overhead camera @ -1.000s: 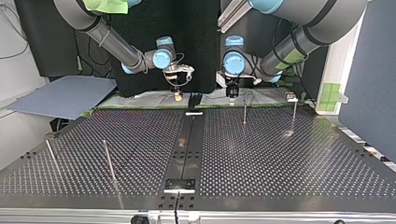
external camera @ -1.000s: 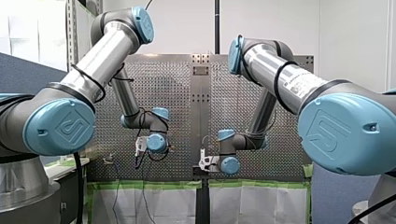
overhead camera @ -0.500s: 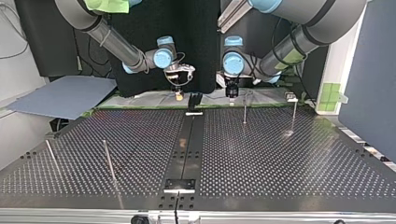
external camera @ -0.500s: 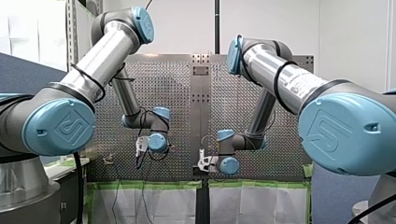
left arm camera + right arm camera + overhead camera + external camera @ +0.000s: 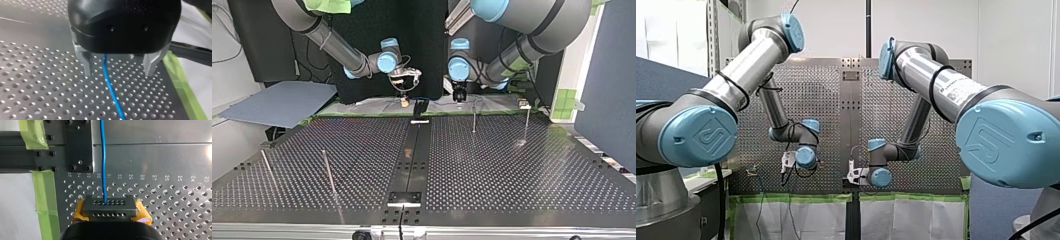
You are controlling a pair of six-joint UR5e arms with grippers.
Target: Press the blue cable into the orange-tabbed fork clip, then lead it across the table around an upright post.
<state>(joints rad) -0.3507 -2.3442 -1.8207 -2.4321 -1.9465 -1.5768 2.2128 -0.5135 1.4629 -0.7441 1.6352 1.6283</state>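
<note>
L gripper (image 5: 118, 72) dipped slightly since 1 s ago, fingers apart astride blue cable (image 5: 110, 87); R gripper (image 5: 109, 210) clamped on grey block the cable runs into

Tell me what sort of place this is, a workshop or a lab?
Probably a robotics lab: my left arm and my right arm over a perforated table with upright posts and green tape.

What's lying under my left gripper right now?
The blue cable lies on the perforated table under my left gripper, between its open metal fingers, touching neither. The gripper's black body covers where the cable runs on.
</note>
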